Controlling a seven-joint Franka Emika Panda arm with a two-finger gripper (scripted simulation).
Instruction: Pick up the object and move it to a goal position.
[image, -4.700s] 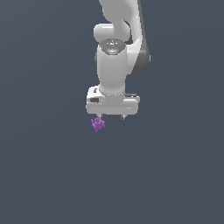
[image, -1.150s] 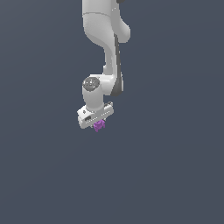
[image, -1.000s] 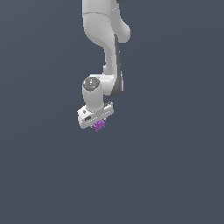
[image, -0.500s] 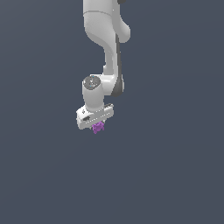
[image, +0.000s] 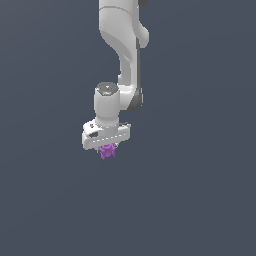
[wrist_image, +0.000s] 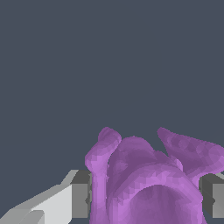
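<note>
The object (image: 107, 151) is a small bright purple lumpy thing with stubby prongs. It sits right under the white hand of my arm in the exterior view, between the short fingers. My gripper (image: 107, 149) is shut on it. In the wrist view the object (wrist_image: 148, 179) fills the space between the two grey finger pads (wrist_image: 81, 200), which press against its sides. The fingertips themselves are mostly hidden behind the object in the exterior view.
The white arm (image: 122, 50) comes down from the top of the exterior view. All around is a plain dark grey-blue surface with no other things in sight.
Since the oldest frame the hand has swung toward the exterior view's left and turned, with the purple object in it. Over the last second it has risen slightly.
</note>
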